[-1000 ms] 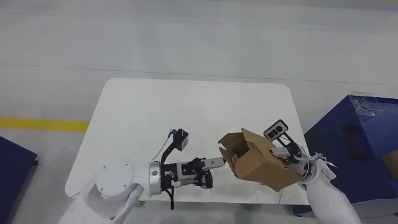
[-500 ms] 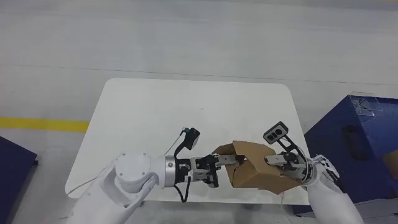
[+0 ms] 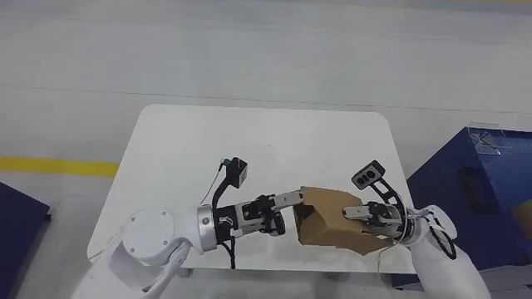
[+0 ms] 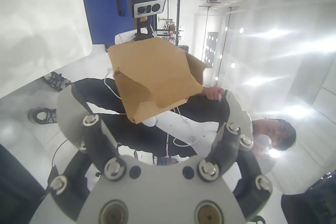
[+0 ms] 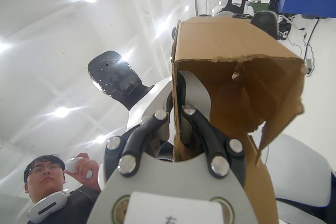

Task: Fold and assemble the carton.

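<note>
The brown carton (image 3: 332,220) is held well above the table's front right part, its flat side facing up. My right gripper (image 3: 359,213) is shut on the carton's wall. In the right wrist view the right gripper (image 5: 175,101) has one finger inside the carton (image 5: 223,41) and one outside, and the end near it is open with a torn edge. My left gripper (image 3: 288,202) is open at the carton's left end. In the left wrist view the left gripper (image 4: 149,101) has its fingers spread wide, with the carton (image 4: 155,72) a little beyond them. Whether they touch is unclear.
The white table (image 3: 249,141) has bare room on its left and far parts. A blue cabinet (image 3: 474,191) stands beside the table's right edge, close to my right arm. The carton is held near the front edge.
The carton has swung down from a tilted pose to lie flatter, and its left flap has folded in. My left gripper pushed into that end, then drew back slightly.
</note>
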Controlling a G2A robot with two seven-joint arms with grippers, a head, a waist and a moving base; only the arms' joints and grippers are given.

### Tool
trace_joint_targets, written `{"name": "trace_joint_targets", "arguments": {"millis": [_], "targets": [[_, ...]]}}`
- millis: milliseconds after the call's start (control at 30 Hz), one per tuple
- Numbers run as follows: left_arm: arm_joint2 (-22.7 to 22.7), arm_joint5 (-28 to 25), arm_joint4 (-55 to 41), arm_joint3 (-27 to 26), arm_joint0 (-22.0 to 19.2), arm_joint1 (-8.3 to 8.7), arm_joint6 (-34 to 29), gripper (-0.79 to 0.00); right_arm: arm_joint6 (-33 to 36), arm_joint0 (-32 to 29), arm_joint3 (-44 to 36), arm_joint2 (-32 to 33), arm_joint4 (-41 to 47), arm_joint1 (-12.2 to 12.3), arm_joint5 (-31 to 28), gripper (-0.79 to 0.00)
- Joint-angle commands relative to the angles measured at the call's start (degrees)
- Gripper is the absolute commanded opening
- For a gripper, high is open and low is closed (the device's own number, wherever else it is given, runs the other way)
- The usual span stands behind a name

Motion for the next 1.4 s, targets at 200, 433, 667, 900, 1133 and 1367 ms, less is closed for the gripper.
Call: {"name": "trace_joint_targets", "arguments": {"millis": [200,433,667,900,1133,1367], "targets": [[4.5,4.6,4.6,1.7,-2.5,-0.35,0.8,0.000,0.3,-0.3,-0.3,0.1,0.1,0.0,-0.3,-0.785],[7.3,5.7,4.6,3.8,-4.3,-0.96,1.5,0.000,0.8,-0.9,-0.7,0.4,0.6,0.0,-0.2,-0.785],[8.9,4.6,4.9,4.1,-5.4,-1.40,1.9,0.000,1.2,-1.3,-0.5,-0.2,1.3,-0.1,0.9,-0.785],[2.4,-1.6,4.1,-0.3,-1.2,-0.41,2.6,0.000,2.4,0.9,5.4,-2.2,7.8,-0.2,13.2,-0.785],[-7.8,-0.5,4.3,-1.7,4.7,1.39,0.6,0.000,-1.3,3.6,7.4,-9.6,16.6,0.6,19.5,-0.785],[-5.2,3.5,7.9,0.0,3.3,1.67,-2.2,0.000,-2.1,5.0,6.8,-15.3,20.6,3.5,20.3,-0.785]]}}
